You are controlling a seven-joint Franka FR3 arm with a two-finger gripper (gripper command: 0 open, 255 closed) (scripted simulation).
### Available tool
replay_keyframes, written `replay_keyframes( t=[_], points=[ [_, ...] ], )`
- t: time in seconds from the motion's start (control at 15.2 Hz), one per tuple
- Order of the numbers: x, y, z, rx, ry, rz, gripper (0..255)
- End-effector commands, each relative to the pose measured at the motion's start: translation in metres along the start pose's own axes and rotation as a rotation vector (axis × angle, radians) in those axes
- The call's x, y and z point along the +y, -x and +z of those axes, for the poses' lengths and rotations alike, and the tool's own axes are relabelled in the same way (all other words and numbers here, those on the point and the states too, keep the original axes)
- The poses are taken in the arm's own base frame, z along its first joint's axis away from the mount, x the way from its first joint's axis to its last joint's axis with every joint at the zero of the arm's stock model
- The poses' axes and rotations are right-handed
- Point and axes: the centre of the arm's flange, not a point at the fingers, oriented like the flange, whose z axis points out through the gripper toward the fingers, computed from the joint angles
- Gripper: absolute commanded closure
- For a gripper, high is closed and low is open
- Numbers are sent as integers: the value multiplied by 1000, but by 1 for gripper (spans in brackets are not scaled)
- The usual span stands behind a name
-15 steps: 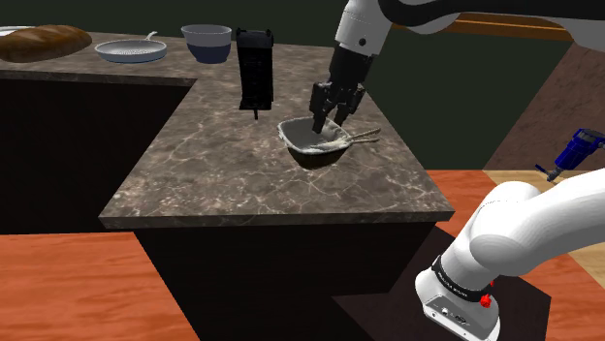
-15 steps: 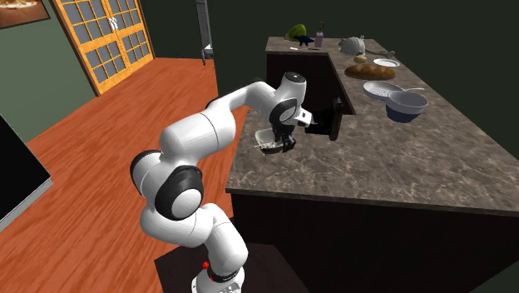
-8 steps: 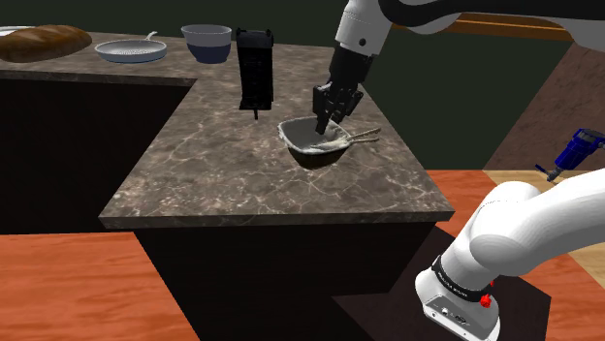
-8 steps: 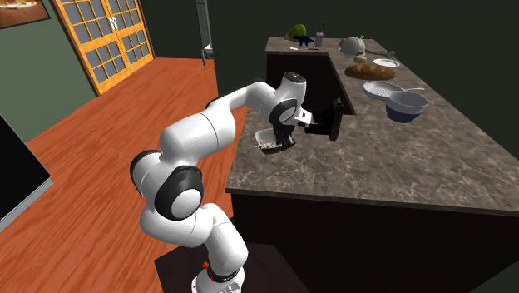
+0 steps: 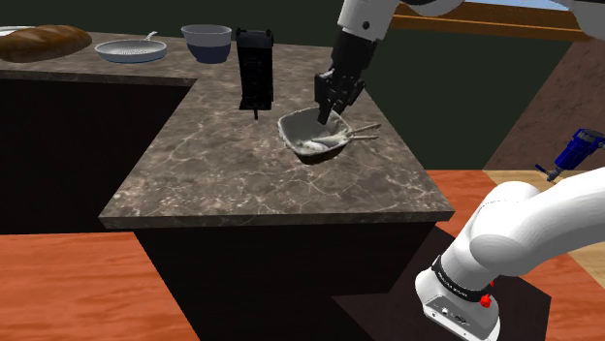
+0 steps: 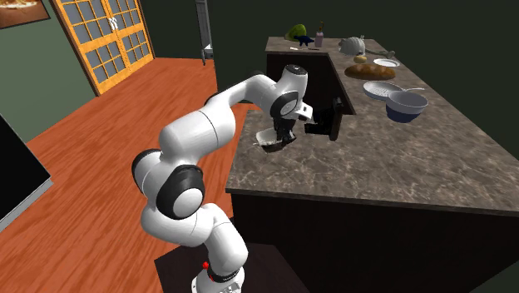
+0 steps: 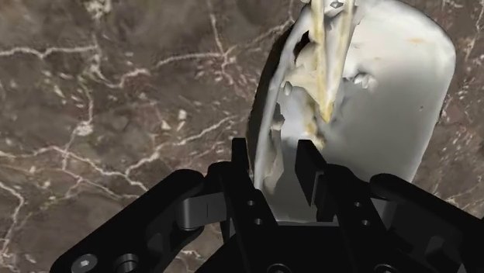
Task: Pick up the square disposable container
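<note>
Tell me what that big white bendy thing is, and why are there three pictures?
That is a robot arm. It stands on a box beside a kitchen counter. At its end is a black pincer with two fingers, which it uses like a hand.

Two pictures come from cameras standing in the room, one close beside the robot and one farther off. The third comes from a camera on the hand itself, so you look along the fingers.

On the dark stone counter are a pale square container, a tall black box, a bowl, a flat pan and a loaf of bread.

The pincer is shut on the container's rim, so that is what it holds.
</note>
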Motion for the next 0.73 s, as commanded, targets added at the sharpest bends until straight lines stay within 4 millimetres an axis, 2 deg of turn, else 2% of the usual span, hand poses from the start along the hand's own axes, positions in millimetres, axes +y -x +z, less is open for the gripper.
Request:
replay_keyframes(
  t=[0.0,0.53,0.66],
  points=[
    [-4,-1,-11,0,0,0,255],
    [-13,-3,-52,0,0,0,255],
    [-13,-3,-53,0,0,0,255]
  ],
)
